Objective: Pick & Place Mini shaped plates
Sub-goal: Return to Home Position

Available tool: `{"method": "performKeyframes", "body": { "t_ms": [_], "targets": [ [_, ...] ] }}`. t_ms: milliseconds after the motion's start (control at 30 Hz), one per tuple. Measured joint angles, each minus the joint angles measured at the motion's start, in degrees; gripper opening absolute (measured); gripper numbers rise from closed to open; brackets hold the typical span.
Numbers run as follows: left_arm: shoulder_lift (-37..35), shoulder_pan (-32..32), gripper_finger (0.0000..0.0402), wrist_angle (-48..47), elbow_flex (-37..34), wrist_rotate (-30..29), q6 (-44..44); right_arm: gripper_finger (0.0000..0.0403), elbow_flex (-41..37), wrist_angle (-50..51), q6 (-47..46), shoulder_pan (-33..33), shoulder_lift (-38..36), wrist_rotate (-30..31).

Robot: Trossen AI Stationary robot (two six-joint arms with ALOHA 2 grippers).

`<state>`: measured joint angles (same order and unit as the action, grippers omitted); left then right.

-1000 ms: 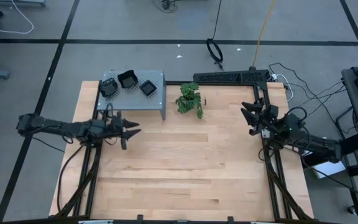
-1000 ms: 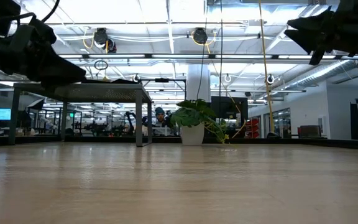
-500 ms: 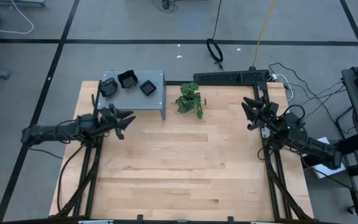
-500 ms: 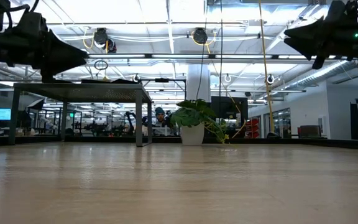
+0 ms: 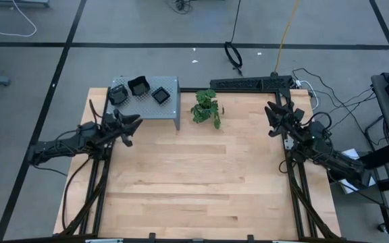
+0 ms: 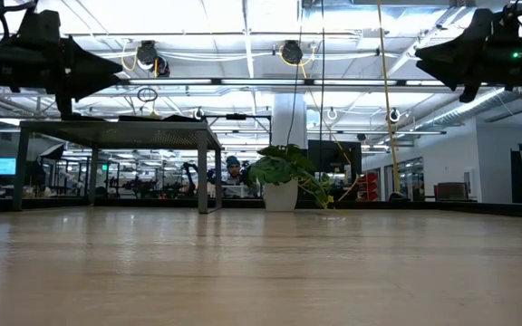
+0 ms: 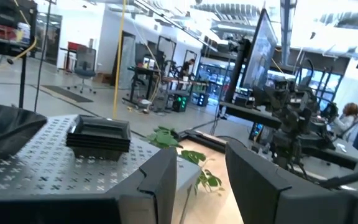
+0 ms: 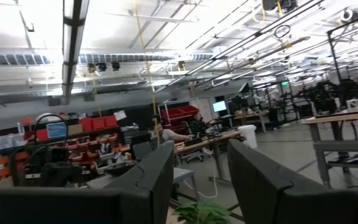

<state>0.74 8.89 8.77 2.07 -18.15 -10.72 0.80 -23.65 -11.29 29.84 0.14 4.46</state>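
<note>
Glossy black mini shaped plates point(image 5: 138, 86) sit in three stacks on the grey perforated shelf point(image 5: 147, 106), just ahead of the empty, parted jaws of the left arm point(image 5: 73, 140). The square stack point(image 7: 98, 135) shows layered rims. The jaws of the right arm point(image 5: 329, 156), far off, gape empty.

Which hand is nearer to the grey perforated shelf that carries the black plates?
Left. The left hand hangs close beside the shelf; the right hand is far across the table, past the plant.
</note>
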Motion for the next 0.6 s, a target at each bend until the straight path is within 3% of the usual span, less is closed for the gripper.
{"method": "performKeyframes", "body": {
  "t_ms": [600],
  "targets": [
    [-0.5, 0.7, 0.0141, 0.0, 0.0, 0.0, 0.0, 0.0141, 0.0, 0.0, 0.0, 2.4, 0.0, 0.0]
  ]
}}
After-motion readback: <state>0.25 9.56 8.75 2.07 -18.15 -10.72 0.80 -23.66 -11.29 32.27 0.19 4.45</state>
